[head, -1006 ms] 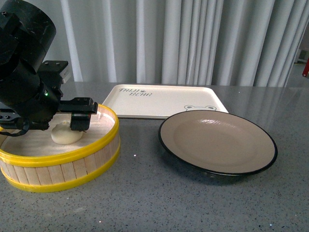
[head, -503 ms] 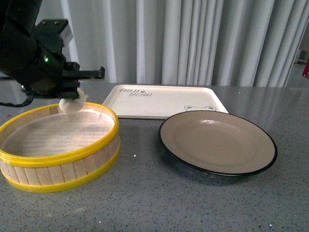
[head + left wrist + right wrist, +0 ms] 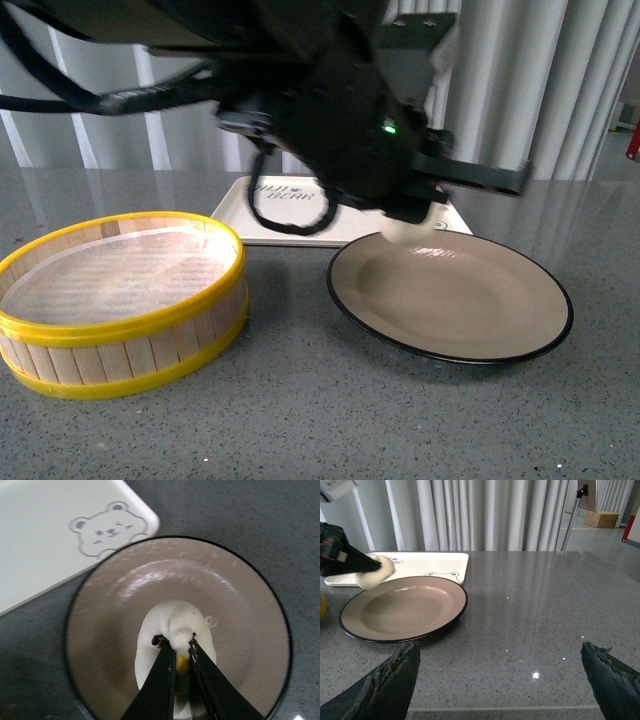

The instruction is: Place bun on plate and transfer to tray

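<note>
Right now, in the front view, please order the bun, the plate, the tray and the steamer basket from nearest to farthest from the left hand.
1. bun: held in the left hand, above the plate.
2. plate: directly under the hand.
3. tray: just behind the plate, its bear corner close by.
4. steamer basket: far off on the left side.

Round wooden-slat steamer basket with yellow rims [image 3: 130, 350]: upright on the grey speckled stone tabletop [image 3: 330, 420], white liner inside. Pale pleated curtains [image 3: 560, 80] hang behind the table. Brown cardboard box [image 3: 602, 519] on the floor beyond.
</note>
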`<state>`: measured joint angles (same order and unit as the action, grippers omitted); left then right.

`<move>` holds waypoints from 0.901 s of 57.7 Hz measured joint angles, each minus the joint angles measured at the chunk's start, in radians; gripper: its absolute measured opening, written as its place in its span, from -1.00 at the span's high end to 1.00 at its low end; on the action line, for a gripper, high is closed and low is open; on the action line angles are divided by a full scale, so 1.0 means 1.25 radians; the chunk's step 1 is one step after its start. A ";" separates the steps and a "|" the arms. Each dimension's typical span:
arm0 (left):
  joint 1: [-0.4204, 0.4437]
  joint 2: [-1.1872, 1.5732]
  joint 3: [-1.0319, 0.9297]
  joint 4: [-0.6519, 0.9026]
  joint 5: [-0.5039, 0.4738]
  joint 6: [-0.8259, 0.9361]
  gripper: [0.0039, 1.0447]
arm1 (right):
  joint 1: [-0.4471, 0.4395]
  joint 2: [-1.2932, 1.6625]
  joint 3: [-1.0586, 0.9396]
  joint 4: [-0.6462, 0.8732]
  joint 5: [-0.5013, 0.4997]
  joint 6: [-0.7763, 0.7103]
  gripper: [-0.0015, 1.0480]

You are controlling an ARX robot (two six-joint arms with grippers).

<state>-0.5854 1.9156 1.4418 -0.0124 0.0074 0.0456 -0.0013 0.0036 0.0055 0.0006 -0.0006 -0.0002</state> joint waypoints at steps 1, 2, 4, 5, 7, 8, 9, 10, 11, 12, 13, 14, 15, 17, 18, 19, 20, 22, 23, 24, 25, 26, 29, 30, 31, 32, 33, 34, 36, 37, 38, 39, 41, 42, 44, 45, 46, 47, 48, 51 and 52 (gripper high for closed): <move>-0.009 0.012 0.011 -0.004 0.001 -0.002 0.92 | 0.000 0.000 0.000 0.000 0.000 0.000 -0.84; -0.017 0.023 0.023 -0.010 0.001 -0.005 0.92 | 0.000 0.000 0.000 0.000 0.000 0.000 -0.84; -0.026 0.040 0.040 -0.020 0.003 -0.012 0.92 | 0.000 0.000 0.000 0.000 0.000 0.000 -0.84; -0.029 0.046 0.046 -0.024 0.005 -0.015 0.92 | 0.000 0.000 0.000 0.000 0.000 0.000 -0.84; -0.035 0.061 0.063 -0.034 0.007 -0.018 0.92 | 0.000 0.000 0.000 0.000 0.000 0.000 -0.84; -0.039 0.073 0.076 -0.042 0.006 -0.020 0.92 | 0.000 0.000 0.000 0.000 0.000 0.000 -0.84; -0.041 0.077 0.082 -0.045 0.004 -0.020 0.92 | 0.000 0.000 0.000 0.000 0.000 0.000 -0.84; -0.043 0.089 0.095 -0.052 -0.001 -0.020 0.92 | 0.000 0.000 0.000 0.000 0.000 0.000 -0.84; -0.045 0.094 0.101 -0.056 -0.003 -0.021 0.92 | 0.000 0.000 0.000 0.000 0.000 0.000 -0.84; -0.047 0.105 0.113 -0.063 -0.009 -0.020 0.92 | 0.000 0.000 0.000 0.000 0.000 0.000 -0.84; -0.048 0.110 0.120 -0.067 -0.014 -0.020 0.92 | 0.000 0.000 0.000 0.000 0.000 0.000 -0.84; -0.051 0.119 0.132 -0.074 -0.023 -0.021 0.92 | 0.000 0.000 0.000 0.000 0.000 0.000 -0.84; -0.052 0.125 0.138 -0.078 -0.027 -0.021 0.92 | 0.000 0.000 0.000 0.000 0.000 0.000 -0.84; -0.054 0.139 0.155 -0.089 -0.034 -0.022 0.92 | 0.000 0.000 0.000 0.000 0.000 0.000 -0.84; -0.056 0.147 0.164 -0.096 -0.035 -0.022 0.92 | 0.000 0.000 0.000 0.000 0.000 0.000 -0.84; -0.056 0.155 0.174 -0.103 -0.040 -0.022 0.92 | 0.000 0.000 0.000 0.000 0.000 0.000 -0.84; -0.057 0.162 0.183 -0.109 -0.044 -0.023 0.92 | 0.000 0.000 0.000 0.000 0.000 0.000 -0.84; -0.058 0.176 0.201 -0.123 -0.050 -0.023 0.92 | 0.000 0.000 0.000 0.000 0.000 0.000 -0.84; -0.059 0.182 0.209 -0.129 -0.054 -0.023 0.92 | 0.000 0.000 0.000 0.000 0.000 0.000 -0.84; -0.059 0.185 0.213 -0.132 -0.054 -0.023 0.92 | 0.000 0.000 0.000 0.000 0.000 0.000 -0.84; -0.061 0.192 0.223 -0.141 -0.056 -0.023 0.92 | 0.000 0.000 0.000 0.000 0.000 0.000 -0.84; -0.062 0.198 0.230 -0.148 -0.061 -0.023 0.92 | 0.000 0.000 0.000 0.000 0.000 0.000 -0.84; -0.064 0.208 0.247 -0.163 -0.071 -0.023 0.92 | 0.000 0.000 0.000 0.000 0.000 0.000 -0.84; -0.065 0.212 0.251 -0.166 -0.073 -0.023 0.92 | 0.000 0.000 0.000 0.000 0.000 0.000 -0.84; -0.066 0.213 0.253 -0.166 -0.073 -0.023 0.92 | 0.000 0.000 0.000 0.000 0.000 0.000 -0.84; -0.066 0.214 0.254 -0.167 -0.074 -0.023 0.92 | 0.000 0.000 0.000 0.000 0.000 0.000 -0.84; -0.066 0.216 0.256 -0.167 -0.073 -0.023 0.92 | 0.000 0.000 0.000 0.000 0.000 0.000 -0.84; -0.066 0.217 0.258 -0.168 -0.074 -0.023 0.92 | 0.000 0.000 0.000 0.000 0.000 0.000 -0.84; -0.067 0.219 0.260 -0.168 -0.077 -0.023 0.92 | 0.000 0.000 0.000 0.000 0.000 0.000 -0.84; -0.067 0.220 0.261 -0.168 -0.080 -0.023 0.89 | 0.000 0.000 0.000 0.000 0.000 0.000 -0.84; -0.067 0.221 0.261 -0.168 -0.083 -0.022 0.82 | 0.000 0.000 0.000 0.000 0.000 0.000 -0.84; -0.067 0.222 0.261 -0.168 -0.083 -0.022 0.79 | 0.000 0.000 0.000 0.000 0.000 0.000 -0.84; -0.067 0.223 0.261 -0.169 -0.088 -0.023 0.68 | 0.000 0.000 0.000 0.000 0.000 0.000 -0.84; -0.067 0.224 0.261 -0.170 -0.090 -0.023 0.62 | 0.000 0.000 0.000 0.000 0.000 0.000 -0.84; -0.067 0.225 0.261 -0.172 -0.091 -0.023 0.51 | 0.000 0.000 0.000 0.000 0.000 0.000 -0.84; -0.067 0.225 0.261 -0.173 -0.090 -0.023 0.48 | 0.000 0.000 0.000 0.000 0.000 0.000 -0.84; -0.067 0.226 0.261 -0.175 -0.090 -0.023 0.41 | 0.000 0.000 0.000 0.000 0.000 0.000 -0.84; -0.067 0.226 0.261 -0.177 -0.090 -0.023 0.38 | 0.000 0.000 0.000 0.000 0.000 0.000 -0.84; -0.067 0.226 0.261 -0.179 -0.090 -0.023 0.31 | 0.000 0.000 0.000 0.000 0.000 0.000 -0.84; -0.067 0.226 0.260 -0.179 -0.091 -0.023 0.17 | 0.000 0.000 0.000 0.000 0.000 0.000 -0.84; -0.067 0.226 0.260 -0.179 -0.091 -0.024 0.14 | 0.000 0.000 0.000 0.000 0.000 0.000 -0.84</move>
<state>-0.6685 2.1975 1.7664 -0.2359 -0.1059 0.0154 -0.0013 0.0036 0.0055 0.0006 -0.0006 -0.0002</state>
